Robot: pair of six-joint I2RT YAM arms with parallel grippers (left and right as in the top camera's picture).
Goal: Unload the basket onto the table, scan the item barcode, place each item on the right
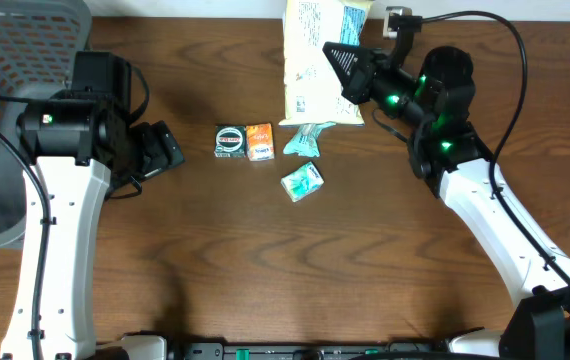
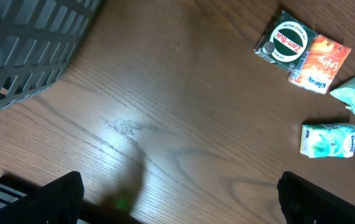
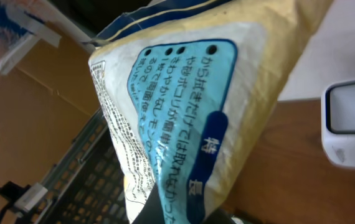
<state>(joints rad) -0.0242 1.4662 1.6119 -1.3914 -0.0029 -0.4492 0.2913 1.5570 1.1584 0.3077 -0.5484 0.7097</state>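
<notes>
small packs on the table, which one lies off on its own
The pale green tissue pack, alone and closest to the robot. The Zam-Buk box and orange pack touch each other, and the teal packet lies by the bag.

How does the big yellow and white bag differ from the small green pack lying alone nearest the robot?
Size: the bag is far larger than the small green pack. Pose: the bag is gripped by the right end effector; the pack lies flat on the table. Look: the bag is yellow and white with a blue text panel; the pack is green and white. Both are printed packages.
</notes>
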